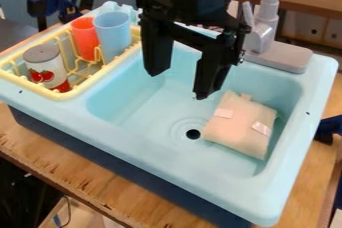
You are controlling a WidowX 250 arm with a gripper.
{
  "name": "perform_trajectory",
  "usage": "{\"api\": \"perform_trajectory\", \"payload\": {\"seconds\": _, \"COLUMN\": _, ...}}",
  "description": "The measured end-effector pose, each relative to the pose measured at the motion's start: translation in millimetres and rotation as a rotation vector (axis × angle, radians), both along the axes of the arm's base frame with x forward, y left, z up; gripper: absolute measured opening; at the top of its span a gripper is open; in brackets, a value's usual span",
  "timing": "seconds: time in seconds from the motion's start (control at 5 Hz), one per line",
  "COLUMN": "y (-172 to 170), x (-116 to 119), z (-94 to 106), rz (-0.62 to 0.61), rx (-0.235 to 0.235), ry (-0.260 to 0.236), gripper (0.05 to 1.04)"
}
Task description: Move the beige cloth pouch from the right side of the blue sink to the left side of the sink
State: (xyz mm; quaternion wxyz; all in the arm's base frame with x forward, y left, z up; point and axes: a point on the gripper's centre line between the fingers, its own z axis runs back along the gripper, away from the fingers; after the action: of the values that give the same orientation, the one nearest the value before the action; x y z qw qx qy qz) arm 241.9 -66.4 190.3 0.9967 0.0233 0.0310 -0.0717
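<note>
While the gripper (178, 83) hangs over the basin of the pale blue toy sink (167, 167), you have its two fingers spread wide, with nothing between them. The beige cloth bundle (240, 126), the thing nearest to the fingertips, lies on the basin floor beside the dark drain hole (193, 134), towards the right-hand wall of your view. Two pale patches show on its upper face. You have no hold on it, and the fingertips look apart from it, up and to its left.

As for how far along you are, you have the gripper open near the bundle, but judging by how things lie, no grasp is made and no lift or carry is done. The orange cup (85, 38) and the blue cup (113, 34) stand close together in the yellow rack (67, 93), and the can (45, 64) sits there too, apart from your gripper. Behind the basin, you see the grey faucet (284, 57).
</note>
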Motion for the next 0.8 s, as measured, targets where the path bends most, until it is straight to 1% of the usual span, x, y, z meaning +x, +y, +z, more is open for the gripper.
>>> {"api": "perform_trajectory", "payload": {"seconds": 0.2, "y": 0, "x": 0, "z": -7.6, "rz": 0.001, "rx": 0.008, "ry": 0.026, "gripper": 1.000}}
{"api": "perform_trajectory", "payload": {"seconds": 0.4, "y": -3, "x": 19, "z": -16.9, "rz": -0.015, "rx": -0.002, "ry": -0.050, "gripper": 1.000}}
{"api": "perform_trajectory", "payload": {"seconds": 0.6, "y": -10, "x": 33, "z": -25.0, "rz": -0.045, "rx": -0.041, "ry": -0.126, "gripper": 1.000}}
{"api": "perform_trajectory", "payload": {"seconds": 0.8, "y": -18, "x": 43, "z": -39.7, "rz": -0.059, "rx": -0.087, "ry": -0.170, "gripper": 1.000}}
